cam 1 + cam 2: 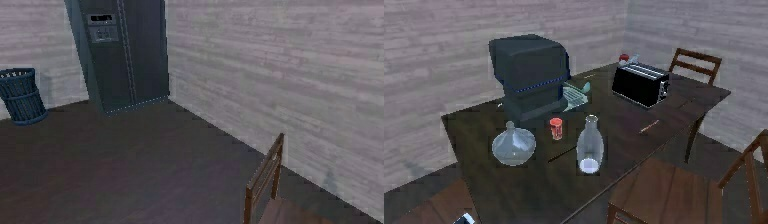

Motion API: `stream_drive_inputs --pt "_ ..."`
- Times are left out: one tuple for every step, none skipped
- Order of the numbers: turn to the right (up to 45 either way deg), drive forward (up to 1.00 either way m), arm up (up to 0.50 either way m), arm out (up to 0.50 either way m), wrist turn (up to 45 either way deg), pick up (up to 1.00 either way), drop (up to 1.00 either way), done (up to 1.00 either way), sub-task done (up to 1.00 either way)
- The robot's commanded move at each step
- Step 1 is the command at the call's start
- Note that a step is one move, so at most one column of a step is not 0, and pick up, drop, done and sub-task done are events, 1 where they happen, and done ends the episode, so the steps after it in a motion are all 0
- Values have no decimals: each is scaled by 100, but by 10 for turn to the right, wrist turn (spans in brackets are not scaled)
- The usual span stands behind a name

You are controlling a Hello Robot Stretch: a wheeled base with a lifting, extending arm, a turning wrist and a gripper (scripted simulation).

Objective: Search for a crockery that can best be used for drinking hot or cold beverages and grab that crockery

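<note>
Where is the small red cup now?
In the arm side view, left of centre, the small red cup stands on the dark table, between the round glass flask and the tall glass bottle, in front of the coffee machine.

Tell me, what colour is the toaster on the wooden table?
The toaster is black, with a paler strip along its top. It shows best in the arm side view.

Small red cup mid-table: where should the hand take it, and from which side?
Probably around its side wall, mid-height: the red cup stands upright and looks short and round. Come from the near edge of the table, through the gap between the glass flask and the bottle; the coffee machine blocks the far side.
</note>
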Motion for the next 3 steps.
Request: stream_drive_inputs --pt "0 0 38 0 0 0 0 0 0" --pt "0 0 0 48 0 0 0 0 0" --pt "0 0 0 0 450 0 0 0 0"
